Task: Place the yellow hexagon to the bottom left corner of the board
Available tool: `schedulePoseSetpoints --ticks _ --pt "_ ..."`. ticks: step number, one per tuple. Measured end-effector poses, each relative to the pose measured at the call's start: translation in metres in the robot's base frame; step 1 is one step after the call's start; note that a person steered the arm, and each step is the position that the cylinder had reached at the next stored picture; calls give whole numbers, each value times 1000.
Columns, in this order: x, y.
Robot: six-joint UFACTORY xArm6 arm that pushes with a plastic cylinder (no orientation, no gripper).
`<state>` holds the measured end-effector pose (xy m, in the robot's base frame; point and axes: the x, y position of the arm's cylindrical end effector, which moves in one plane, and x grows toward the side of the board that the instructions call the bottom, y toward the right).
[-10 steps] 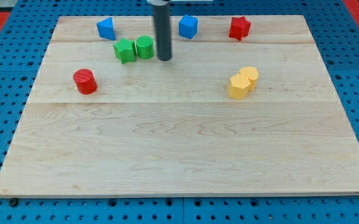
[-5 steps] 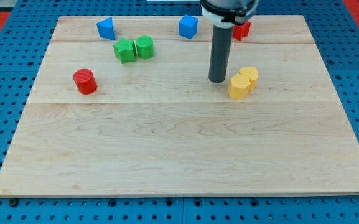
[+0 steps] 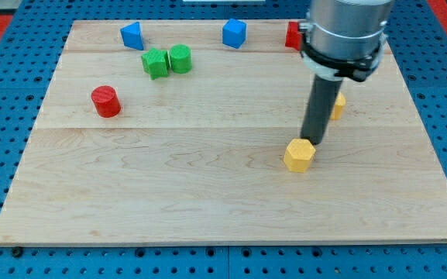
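The yellow hexagon (image 3: 299, 155) lies on the wooden board (image 3: 208, 194), right of the board's middle. My tip (image 3: 314, 142) stands right behind it, at its upper right edge, touching or nearly touching it. A second yellow block (image 3: 337, 107), round as far as I can tell, sits further toward the view's top right, mostly hidden behind the rod. The board's bottom left corner (image 3: 6, 232) is far off to the view's left.
A red cylinder (image 3: 105, 101) stands at the left. A green block (image 3: 155, 63) and a green cylinder (image 3: 180, 58) sit together at the top left. Two blue blocks (image 3: 132, 35) (image 3: 234, 32) lie along the top edge. A red block (image 3: 292, 34) is partly hidden by the arm.
My tip swept from the top middle to the right, then down. The yellow hexagon has been pushed down and apart from the other yellow block, which shifted right.
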<state>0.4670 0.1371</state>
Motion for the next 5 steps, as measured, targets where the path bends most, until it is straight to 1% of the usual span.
schedulePoseSetpoints --ticks 1,2,4,5 --pt "33 9" --pt "39 -17" --pt "36 -23" --pt "36 -15"
